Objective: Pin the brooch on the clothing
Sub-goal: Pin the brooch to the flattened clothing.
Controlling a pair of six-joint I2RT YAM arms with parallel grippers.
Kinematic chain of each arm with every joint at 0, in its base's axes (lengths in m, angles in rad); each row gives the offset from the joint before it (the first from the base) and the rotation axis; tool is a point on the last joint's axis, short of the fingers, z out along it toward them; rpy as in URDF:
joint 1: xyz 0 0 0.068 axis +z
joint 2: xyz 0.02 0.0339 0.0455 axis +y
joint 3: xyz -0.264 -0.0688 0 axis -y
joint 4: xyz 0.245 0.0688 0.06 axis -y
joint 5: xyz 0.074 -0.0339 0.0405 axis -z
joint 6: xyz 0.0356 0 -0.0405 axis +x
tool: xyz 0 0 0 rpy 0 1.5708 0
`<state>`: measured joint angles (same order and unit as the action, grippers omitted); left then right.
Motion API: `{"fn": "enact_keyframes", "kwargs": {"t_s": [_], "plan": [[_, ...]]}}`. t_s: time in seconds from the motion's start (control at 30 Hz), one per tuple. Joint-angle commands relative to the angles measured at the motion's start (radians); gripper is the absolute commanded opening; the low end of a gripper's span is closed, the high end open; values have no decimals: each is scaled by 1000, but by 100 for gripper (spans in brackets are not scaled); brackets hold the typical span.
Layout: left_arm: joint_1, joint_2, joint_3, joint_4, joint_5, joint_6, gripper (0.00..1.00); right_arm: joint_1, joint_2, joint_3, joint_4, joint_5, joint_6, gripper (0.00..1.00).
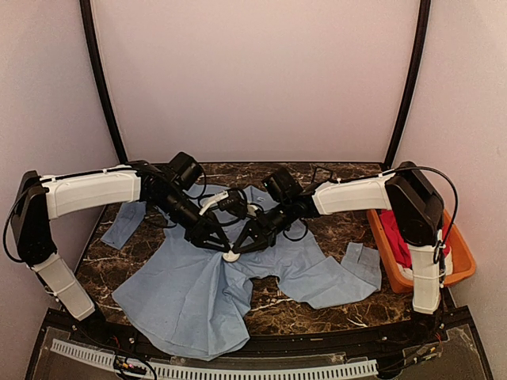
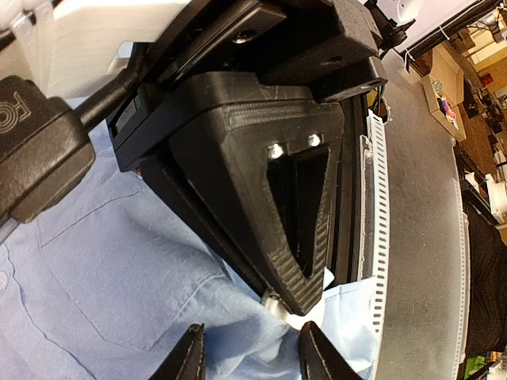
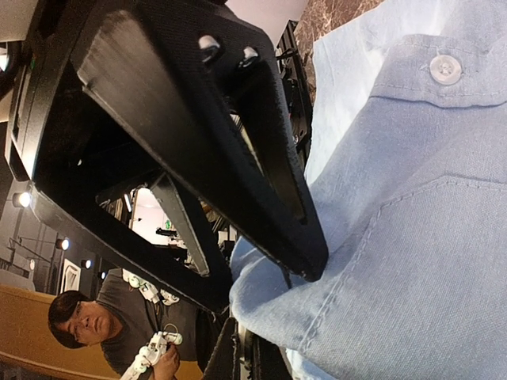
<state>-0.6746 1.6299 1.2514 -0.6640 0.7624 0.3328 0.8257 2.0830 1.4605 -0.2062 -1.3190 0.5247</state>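
Observation:
The clothing (image 1: 190,293), a light blue button-up shirt, lies spread on the dark marble table. Both arms meet over its middle. My left gripper (image 2: 252,350) is part open around a raised fold of the shirt (image 2: 238,317), one finger on each side of the bunched cloth. My right gripper (image 1: 240,245) comes in from the right, shut on the brooch (image 1: 230,256), a small white piece with a silver part (image 2: 295,310) at its fingertips. The brooch touches the raised fold. In the right wrist view my own fingers (image 3: 230,356) sit low and the shirt (image 3: 412,261) hides the brooch.
An orange bin (image 1: 463,265) holding a red garment (image 1: 396,231) stands at the table's right edge. A shirt sleeve with its cuff (image 1: 360,265) reaches toward it. A white perforated strip (image 1: 238,369) runs along the near edge.

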Motion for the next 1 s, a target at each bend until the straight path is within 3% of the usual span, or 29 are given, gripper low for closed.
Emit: {"fn": "enact_keyframes", "kwargs": {"t_s": [0.0, 0.53, 0.97], "plan": [[-22, 21, 23, -50, -7, 26, 41, -6, -28, 14, 27, -11, -5, 0], [-27, 28, 36, -53, -104, 8, 40, -3, -26, 15, 7, 1, -17, 0], [-30, 34, 45, -54, -83, 7, 40, -2, -20, 22, -6, 9, -24, 0]]}}
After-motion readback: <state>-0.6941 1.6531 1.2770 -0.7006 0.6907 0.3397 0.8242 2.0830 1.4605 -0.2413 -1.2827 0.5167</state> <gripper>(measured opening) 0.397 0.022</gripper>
